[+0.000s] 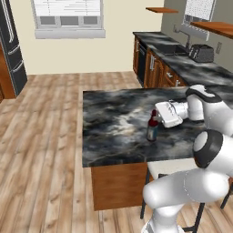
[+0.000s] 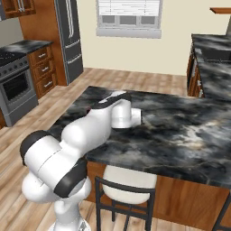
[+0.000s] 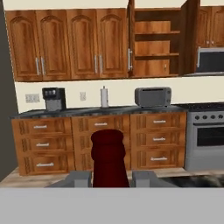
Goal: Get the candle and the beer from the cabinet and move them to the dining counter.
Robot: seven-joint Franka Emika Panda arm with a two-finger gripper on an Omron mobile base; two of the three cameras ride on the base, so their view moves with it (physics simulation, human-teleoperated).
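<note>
Left base view: the beer [image 1: 152, 128] stands upright on the dining counter [image 1: 113, 123], toward the 4 o'clock part of its marbled top and close to the near edge. The gripper [image 1: 154, 119] reaches in level from 3 o'clock and meets the bottle at its neck and shoulder; the blue label shows below the hand. A stool [image 1: 175, 169] is tucked under the counter edge at 5 o'clock of the bottle. A second marbled counter with a sink [image 1: 169, 48] and a toaster [image 1: 200, 53] runs along the wall at 1 o'clock.

Right base view: the arm lies across the dining counter [image 2: 180, 131], and its wrist hides the hand and the bottle.

Hand view: the dark red neck of the beer [image 3: 108, 157] rises between the two grey fingers [image 3: 78, 178], which sit close on either side of it at a narrow spacing; actual contact with the glass cannot be told. Beyond, at 12 o'clock, the cabinet [image 3: 157, 41] stands with a door open and bare shelves. Below it a wall counter carries a coffee machine [image 3: 53, 99], a paper-towel roll [image 3: 104, 96] and a second toaster [image 3: 152, 96]; a stove [image 3: 205, 135] is at 3 o'clock.
</note>
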